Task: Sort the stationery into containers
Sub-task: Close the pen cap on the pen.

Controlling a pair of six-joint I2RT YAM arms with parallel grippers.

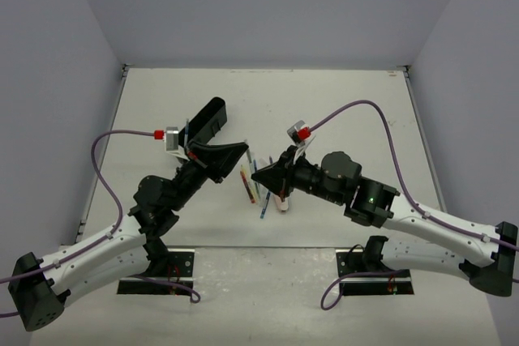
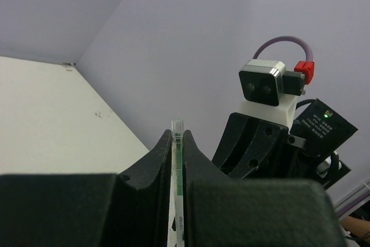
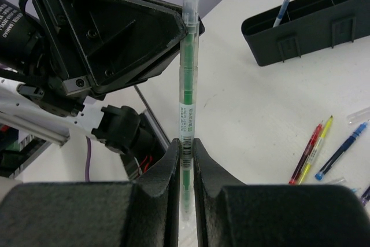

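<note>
A green highlighter with a clear cap [image 3: 187,67] is held in the air between both grippers. My right gripper [image 3: 185,144] is shut on its barcode end. My left gripper [image 2: 177,136] is shut on its capped end [image 2: 177,143]. In the top view the two grippers, left [image 1: 242,150] and right [image 1: 258,174], meet tip to tip above the table's middle. The long black tray [image 1: 207,123] lies behind the left gripper; it also shows in the right wrist view [image 3: 312,24] with a blue pen [image 3: 281,8] standing in it. Loose pens [image 1: 248,185] lie under the grippers.
Red and yellow pens [image 3: 312,150] and a blue pen [image 3: 342,150] lie on the white table. A pinkish-white piece [image 1: 282,202] lies next to a blue pen [image 1: 266,200]. Grey walls bound the table on three sides.
</note>
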